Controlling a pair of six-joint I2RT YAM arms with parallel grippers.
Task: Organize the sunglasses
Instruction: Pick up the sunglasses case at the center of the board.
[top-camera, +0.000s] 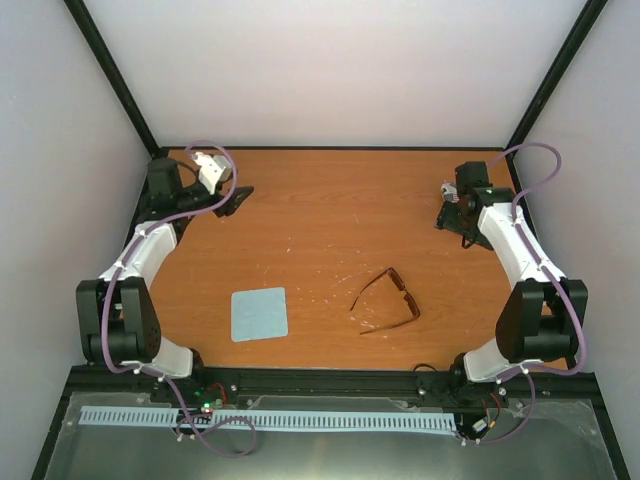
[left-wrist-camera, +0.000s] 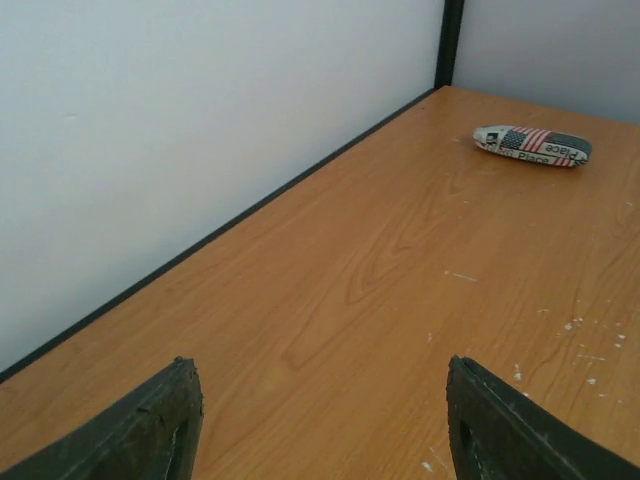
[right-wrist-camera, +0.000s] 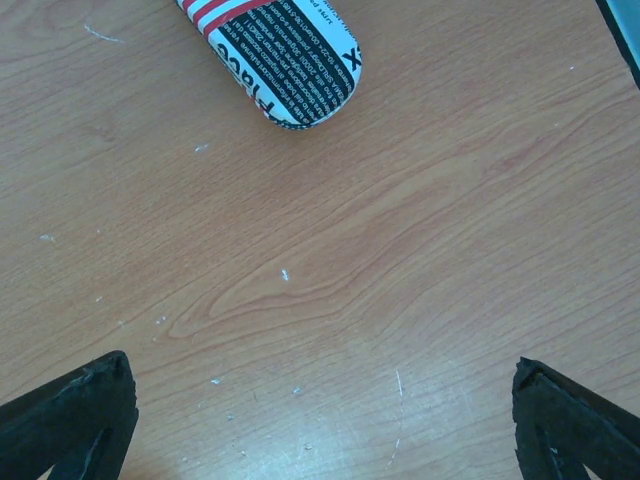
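The sunglasses (top-camera: 388, 300) lie open on the table (top-camera: 330, 200), near the front, a bit to the right. A blue cloth (top-camera: 259, 314) lies to their left, not touching. The left gripper (left-wrist-camera: 320, 425) is far back with its fingers wide apart, holding nothing. The right gripper (right-wrist-camera: 320, 420) is wide apart too, near the striped case (right-wrist-camera: 290, 60).

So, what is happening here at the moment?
Nothing is being held. The sunglasses lie unfolded on the table, right of centre, and a light blue cloth lies to their left. Both arms reach toward the far corners. The left gripper is open over bare wood. The right gripper is open too, close to the striped case but not touching it.
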